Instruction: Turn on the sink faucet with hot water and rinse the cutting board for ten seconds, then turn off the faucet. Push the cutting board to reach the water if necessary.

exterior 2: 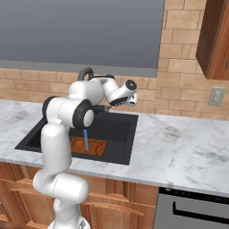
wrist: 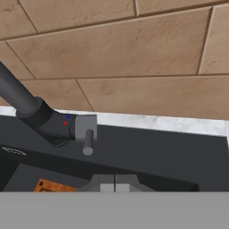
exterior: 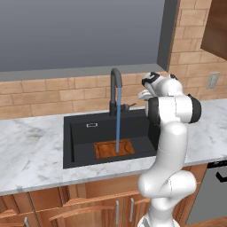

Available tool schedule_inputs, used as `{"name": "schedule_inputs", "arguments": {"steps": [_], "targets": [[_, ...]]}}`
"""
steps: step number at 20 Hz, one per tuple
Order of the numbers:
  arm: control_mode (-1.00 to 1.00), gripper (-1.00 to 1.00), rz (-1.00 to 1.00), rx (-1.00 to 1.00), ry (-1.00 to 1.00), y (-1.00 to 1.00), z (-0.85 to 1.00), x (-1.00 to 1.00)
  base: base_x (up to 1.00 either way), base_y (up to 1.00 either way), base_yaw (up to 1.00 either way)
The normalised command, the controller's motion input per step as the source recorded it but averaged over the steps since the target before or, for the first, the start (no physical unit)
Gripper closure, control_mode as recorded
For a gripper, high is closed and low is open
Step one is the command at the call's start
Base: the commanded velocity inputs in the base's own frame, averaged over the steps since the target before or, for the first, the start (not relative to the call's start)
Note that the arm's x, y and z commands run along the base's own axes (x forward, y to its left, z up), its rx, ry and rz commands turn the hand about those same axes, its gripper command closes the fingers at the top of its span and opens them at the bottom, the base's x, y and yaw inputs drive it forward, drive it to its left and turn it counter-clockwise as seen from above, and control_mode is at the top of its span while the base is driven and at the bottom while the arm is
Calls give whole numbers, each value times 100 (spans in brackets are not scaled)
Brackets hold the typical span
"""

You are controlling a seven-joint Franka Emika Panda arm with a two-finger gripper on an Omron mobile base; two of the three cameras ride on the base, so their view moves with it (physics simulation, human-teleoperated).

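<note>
1. The sink [exterior: 80, 133] is set in the marble bench [exterior: 31, 150].
2. The cutting board [exterior: 114, 149] lies at the basin's 5 o'clock, under the water [exterior: 118, 119].
3. The faucet [exterior: 115, 88] stands at 12 o'clock.
4. The end effector [wrist: 114, 184], fingers together and apparently empty, hangs just off the lever [wrist: 87, 134].

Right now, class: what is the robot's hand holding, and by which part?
Nothing. The hand is shut and empty, short of the faucet's grey lever.

Base cameras sit behind my arm, left and right, facing forward and down; both share the sink [exterior: 80, 133] [exterior 2: 123, 134]. My hand camera looks close at the faucet [wrist: 49, 120] base and brick wall [wrist: 134, 58].
</note>
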Motion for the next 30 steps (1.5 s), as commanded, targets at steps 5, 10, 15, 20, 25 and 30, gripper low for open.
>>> {"name": "schedule_inputs", "arguments": {"steps": [5,10,15,20,25,30], "targets": [[-100,100,0,0,0,0,0,0,0,0,0],[-100,100,0,0,0,0,0,0,0,0,0],[-100,100,0,0,0,0,0,0,0,0,0],[-100,100,0,0,0,0,0,0,0,0,0],[-100,100,0,0,0,0,0,0,0,0,0],[-100,100,0,0,0,0,0,0,0,0,0]]}}
